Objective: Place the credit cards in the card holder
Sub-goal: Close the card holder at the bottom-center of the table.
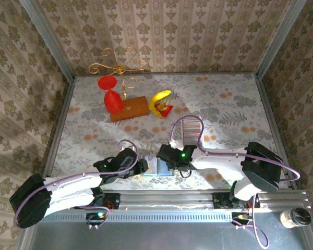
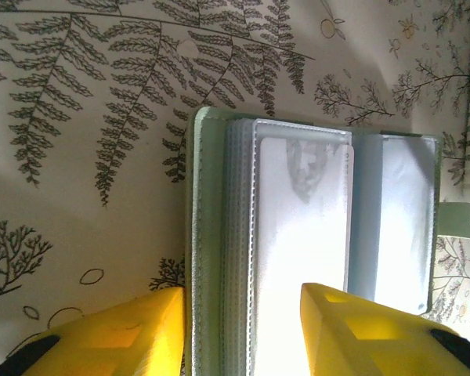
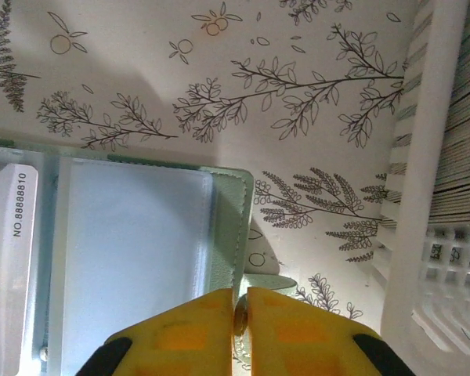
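The card holder (image 1: 164, 166), a sage-green wallet, lies open on the cloth between both grippers. In the left wrist view its green cover (image 2: 193, 235) and clear sleeves face up, with one white card (image 2: 305, 235) in a sleeve. My left gripper (image 2: 243, 291) stands open astride that left half, one finger at the cover's outer edge, the other over the card. My right gripper (image 3: 240, 294) is shut on the snap tab at the holder's (image 3: 229, 211) right edge. The credit cards (image 1: 190, 129) form a ribbed strip in a white tray (image 3: 423, 196).
A gold wire stand with red ornaments on a wooden base (image 1: 128, 108) and a yellow and red toy (image 1: 160, 102) sit at the back. A small jar (image 1: 295, 216) stands off the table at the front right. The tray lies just behind and to the right of my right gripper.
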`<state>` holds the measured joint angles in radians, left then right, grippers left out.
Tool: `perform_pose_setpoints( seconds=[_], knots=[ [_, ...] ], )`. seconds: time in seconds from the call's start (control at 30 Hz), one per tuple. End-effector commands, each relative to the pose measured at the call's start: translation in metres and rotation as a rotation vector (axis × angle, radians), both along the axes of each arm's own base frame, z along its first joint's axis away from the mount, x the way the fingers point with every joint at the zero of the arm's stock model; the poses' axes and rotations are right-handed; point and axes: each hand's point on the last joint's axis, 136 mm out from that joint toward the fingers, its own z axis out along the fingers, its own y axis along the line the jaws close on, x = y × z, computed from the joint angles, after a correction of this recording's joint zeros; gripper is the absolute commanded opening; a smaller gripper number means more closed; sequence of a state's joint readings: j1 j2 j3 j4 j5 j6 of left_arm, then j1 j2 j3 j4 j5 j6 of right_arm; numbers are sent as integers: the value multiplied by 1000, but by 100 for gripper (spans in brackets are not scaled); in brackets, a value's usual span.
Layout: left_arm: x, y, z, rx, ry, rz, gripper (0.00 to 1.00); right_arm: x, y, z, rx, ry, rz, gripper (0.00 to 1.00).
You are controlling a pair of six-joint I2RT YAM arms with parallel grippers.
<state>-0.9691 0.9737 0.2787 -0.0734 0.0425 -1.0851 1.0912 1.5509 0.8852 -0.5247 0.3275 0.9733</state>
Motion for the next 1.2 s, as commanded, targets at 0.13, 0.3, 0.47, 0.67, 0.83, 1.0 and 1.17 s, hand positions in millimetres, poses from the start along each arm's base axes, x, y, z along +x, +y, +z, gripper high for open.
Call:
perform_pose_setpoints(
  seconds=[0.13, 0.3, 0.47, 0.67, 0.83, 1.0, 1.17],
  knots=[
    [-2, -5, 2, -33, 10, 0, 43, -3, -19, 1, -52, -15, -29, 21],
    [-1, -10, 6, -66, 10, 4, 41, -3, -20, 1, -55, -18, -31, 17],
    [0, -16, 15, -87, 0, -10, 40, -4, -23, 1, -57, -16, -36, 14],
    [2, -19, 23, -94, -21, -27, 35, -6, -29, 1, -77, -12, -37, 23],
    [2, -27, 28, -103, -23, -53, 36, -8, -32, 2, -78, -12, -42, 20],
    [1, -34, 34, -110, -29, -73, 36, -7, -33, 5, -52, -27, -56, 13],
    [2, -44, 48, -140, -50, -94, 36, -8, -34, 1, -38, -28, -67, 8]
  ],
)
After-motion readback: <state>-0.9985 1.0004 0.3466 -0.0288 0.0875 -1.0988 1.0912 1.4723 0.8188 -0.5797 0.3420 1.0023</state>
